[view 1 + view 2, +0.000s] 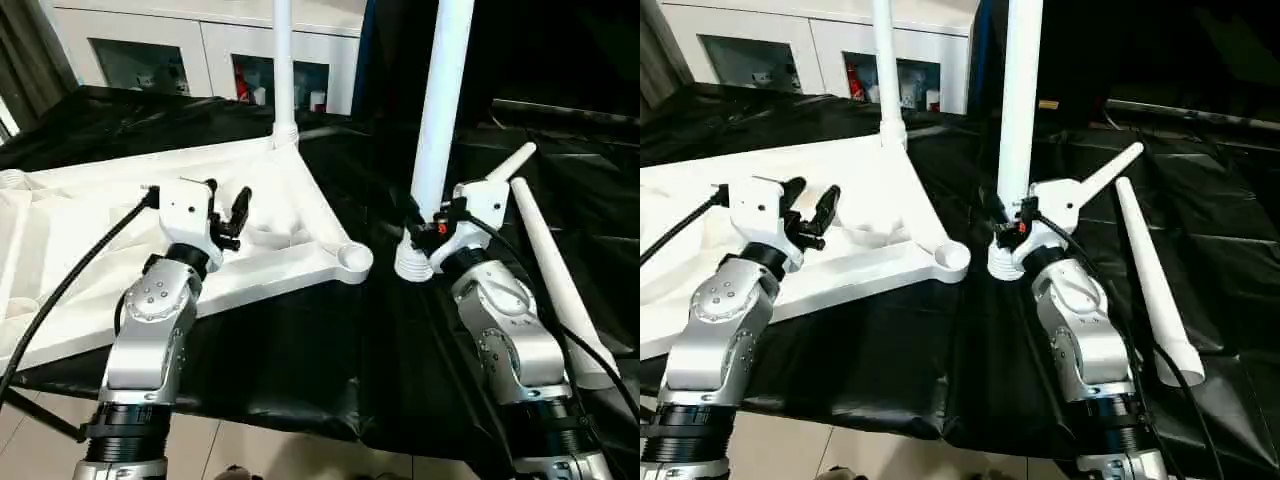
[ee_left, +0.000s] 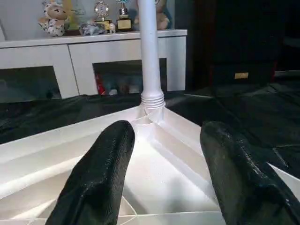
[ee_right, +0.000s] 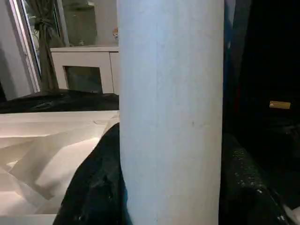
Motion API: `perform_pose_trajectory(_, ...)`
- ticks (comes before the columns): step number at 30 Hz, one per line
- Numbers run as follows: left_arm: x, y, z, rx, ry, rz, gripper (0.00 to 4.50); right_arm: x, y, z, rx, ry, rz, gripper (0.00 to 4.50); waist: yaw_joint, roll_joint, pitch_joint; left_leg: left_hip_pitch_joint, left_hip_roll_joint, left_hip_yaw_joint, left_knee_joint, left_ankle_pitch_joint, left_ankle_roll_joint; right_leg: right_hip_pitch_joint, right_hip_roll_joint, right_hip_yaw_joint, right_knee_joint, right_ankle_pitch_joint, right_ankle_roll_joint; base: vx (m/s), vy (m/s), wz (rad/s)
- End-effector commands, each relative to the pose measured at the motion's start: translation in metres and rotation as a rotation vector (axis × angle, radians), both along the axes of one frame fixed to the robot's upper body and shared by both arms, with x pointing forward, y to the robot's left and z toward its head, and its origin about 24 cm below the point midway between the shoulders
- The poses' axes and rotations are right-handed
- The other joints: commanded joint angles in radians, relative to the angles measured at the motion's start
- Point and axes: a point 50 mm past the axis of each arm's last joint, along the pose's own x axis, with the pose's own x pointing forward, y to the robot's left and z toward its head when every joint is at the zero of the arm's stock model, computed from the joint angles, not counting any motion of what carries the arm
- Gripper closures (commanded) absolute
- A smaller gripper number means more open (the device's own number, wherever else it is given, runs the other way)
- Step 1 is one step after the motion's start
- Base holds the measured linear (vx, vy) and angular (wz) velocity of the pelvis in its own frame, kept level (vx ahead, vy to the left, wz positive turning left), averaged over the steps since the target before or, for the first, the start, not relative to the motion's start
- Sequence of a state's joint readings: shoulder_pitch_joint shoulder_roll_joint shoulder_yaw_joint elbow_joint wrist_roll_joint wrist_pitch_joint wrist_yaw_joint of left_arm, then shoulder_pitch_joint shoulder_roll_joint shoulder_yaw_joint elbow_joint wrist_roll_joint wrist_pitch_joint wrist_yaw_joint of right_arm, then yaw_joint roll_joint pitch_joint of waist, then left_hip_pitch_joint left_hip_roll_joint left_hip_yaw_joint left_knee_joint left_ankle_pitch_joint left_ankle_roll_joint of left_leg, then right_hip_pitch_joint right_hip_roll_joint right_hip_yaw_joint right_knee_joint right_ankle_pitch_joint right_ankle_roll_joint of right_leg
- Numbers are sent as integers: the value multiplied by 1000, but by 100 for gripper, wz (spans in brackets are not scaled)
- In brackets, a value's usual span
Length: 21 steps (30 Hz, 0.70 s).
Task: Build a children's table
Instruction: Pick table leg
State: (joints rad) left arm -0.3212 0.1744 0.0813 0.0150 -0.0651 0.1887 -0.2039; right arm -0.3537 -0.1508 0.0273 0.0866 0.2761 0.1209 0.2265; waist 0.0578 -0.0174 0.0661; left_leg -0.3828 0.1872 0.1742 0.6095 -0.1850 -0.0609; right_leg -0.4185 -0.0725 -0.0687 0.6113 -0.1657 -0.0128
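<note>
Left eye view: the upturned white tabletop (image 1: 90, 230) fills the left half, one leg (image 1: 283, 70) screwed in upright. At centre, the right gripper (image 1: 425, 225) clasps a second upright leg (image 1: 440, 110). The left gripper (image 1: 228, 210) hangs parted, empty. The legs look light, rigid and slippery; grip low.

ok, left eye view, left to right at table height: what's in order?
Tabletop → left gripper → empty corner socket → upright leg in the right gripper → loose leg lying on the black cloth.
</note>
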Motion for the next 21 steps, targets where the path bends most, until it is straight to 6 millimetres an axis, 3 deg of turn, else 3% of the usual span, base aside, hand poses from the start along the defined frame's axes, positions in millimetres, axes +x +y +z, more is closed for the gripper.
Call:
perform_pose_trajectory(1, -1, -1, 3, 2, -10, 1, 180, 1, -1, 5, -4, -18, -1, 266, 1, 8, -79, 13, 33, -11, -74, -195, 12, 56, -55, 48, -68, -187, -142, 0, 0, 0)
perform_pose_trajectory(21, -1, -1, 3, 2, -10, 1, 180, 1, -1, 5, -4, -18, -1, 266, 1, 8, -79, 13, 33, -10, -72, -186, 15, 57, -55, 47, -66, -173, -149, 0, 0, 0)
